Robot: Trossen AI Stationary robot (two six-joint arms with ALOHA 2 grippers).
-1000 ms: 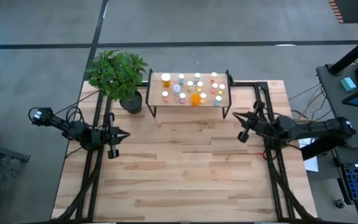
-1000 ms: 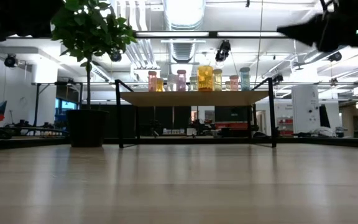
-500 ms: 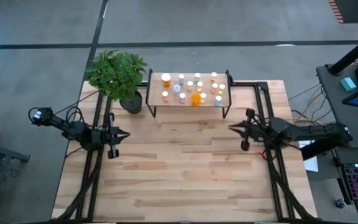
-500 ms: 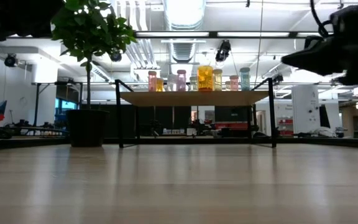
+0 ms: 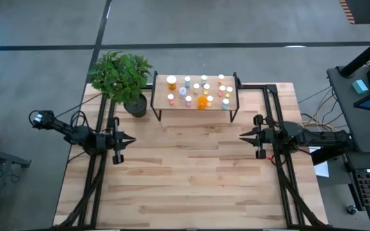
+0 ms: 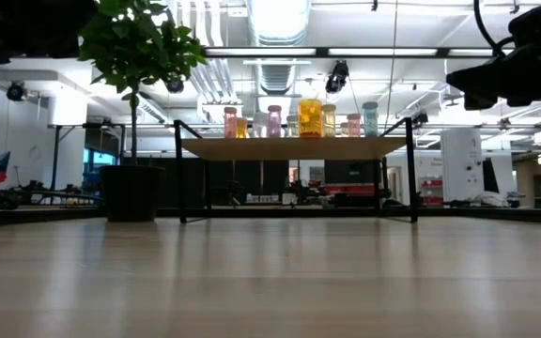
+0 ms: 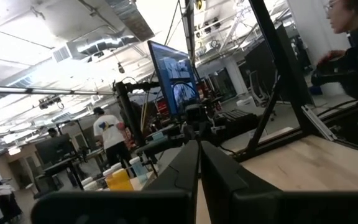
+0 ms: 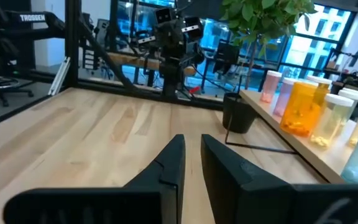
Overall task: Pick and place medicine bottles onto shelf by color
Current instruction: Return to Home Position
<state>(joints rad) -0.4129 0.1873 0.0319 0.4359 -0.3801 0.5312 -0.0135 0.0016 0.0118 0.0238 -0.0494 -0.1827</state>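
Shelf (image 5: 161,90) sits mid far edge of table (image 5: 191,173). Medicine bottles (image 5: 196,86) all stand on its top, with the larger orange bottle (image 5: 202,102) at the shelf's front edge. Potted plant (image 5: 121,77) is at the far left corner. My left gripper (image 5: 130,139) is near the left edge, jaws pressed together, empty. My right gripper (image 5: 242,135) is near the right edge, jaws a narrow slit apart, holding nothing.

A big wooden table (image 5: 191,173). On it, at the far edge, a small shelf (image 5: 161,90) with thin black legs. On the shelf, many little bottles (image 5: 187,81) standing up, and by the shelf's front edge one bigger orange bottle (image 5: 202,102). Just beside the shelf, a plant (image 5: 117,74) in a dark pot (image 5: 135,106).
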